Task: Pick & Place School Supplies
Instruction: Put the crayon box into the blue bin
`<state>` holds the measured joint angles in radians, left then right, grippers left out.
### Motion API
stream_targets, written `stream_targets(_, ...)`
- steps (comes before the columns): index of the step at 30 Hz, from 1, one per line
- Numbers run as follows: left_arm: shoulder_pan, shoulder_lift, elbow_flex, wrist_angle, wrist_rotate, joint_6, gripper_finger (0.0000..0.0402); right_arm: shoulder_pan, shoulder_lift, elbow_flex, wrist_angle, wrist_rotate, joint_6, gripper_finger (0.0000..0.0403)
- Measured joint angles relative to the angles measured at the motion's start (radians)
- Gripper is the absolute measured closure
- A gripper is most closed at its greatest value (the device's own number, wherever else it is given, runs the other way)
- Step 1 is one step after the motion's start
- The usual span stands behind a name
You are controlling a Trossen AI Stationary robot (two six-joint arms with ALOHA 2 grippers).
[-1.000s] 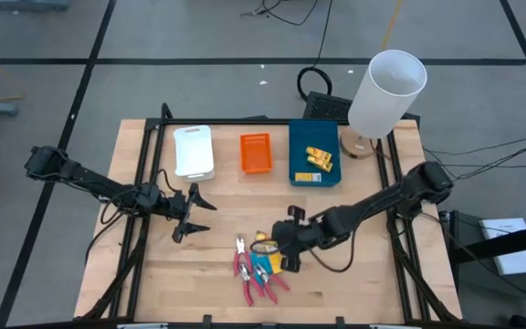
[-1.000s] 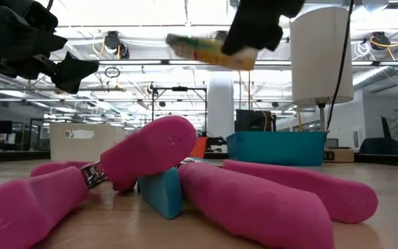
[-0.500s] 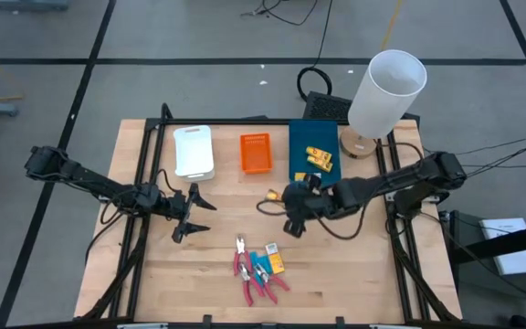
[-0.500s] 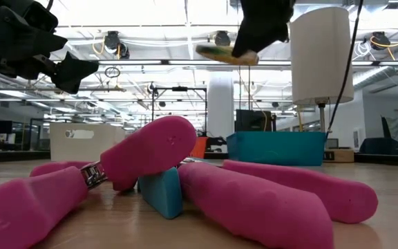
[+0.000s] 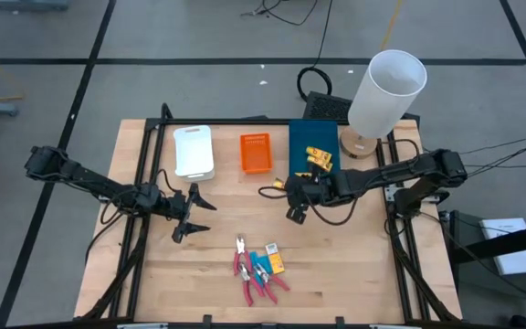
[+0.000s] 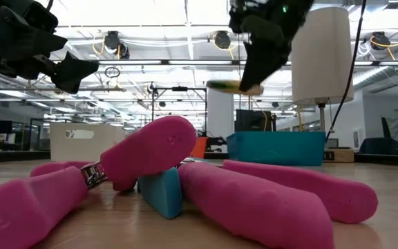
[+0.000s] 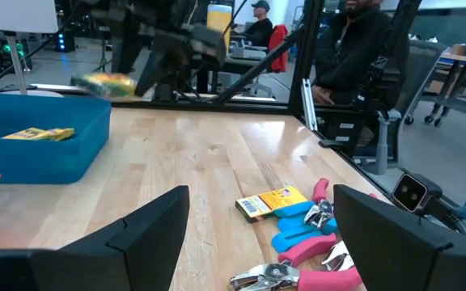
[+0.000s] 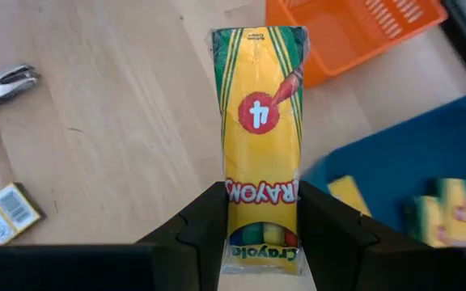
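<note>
One crayon pack (image 8: 259,133) clamped in right pincer (image 8: 259,230) | beside blue tray (image 5: 314,175) | risk: early release lands short | left pincer (image 5: 190,213) gapes, empty

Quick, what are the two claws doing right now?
Left gripper: open, empty, over bare table.
Right gripper: shut on a yellow crayon packet, beside the blue tray.

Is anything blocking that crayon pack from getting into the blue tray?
Nothing visible does. The right gripper holds the crayon pack in the air just short of the blue tray, with only bare table between them. The tray holds a few packs but has open room.
</note>
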<state>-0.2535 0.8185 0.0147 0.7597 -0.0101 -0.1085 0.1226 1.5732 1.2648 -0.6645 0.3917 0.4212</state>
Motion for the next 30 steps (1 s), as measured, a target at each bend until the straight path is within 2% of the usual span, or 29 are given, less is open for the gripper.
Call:
stream_targets(13,0.000,0.000,0.000,0.000,0.000,0.000,0.0092,-0.016,-0.298,-0.447,0.515,0.002,-0.052,0.0273)
stream_targets(18,0.000,0.000,0.000,0.002,0.000,0.000,0.0092,-0.054,-0.395,-0.590,0.589,0.026,0.017,0.0273)
stream_targets(23,0.000,0.000,0.000,0.002,0.000,0.000,0.0092,-0.105,-0.436,-0.689,0.614,0.058,0.083,0.0273)
stream_targets(30,0.000,0.000,0.000,0.005,0.000,0.000,0.0092,-0.206,-0.438,-0.720,0.678,0.057,0.102,0.0273)
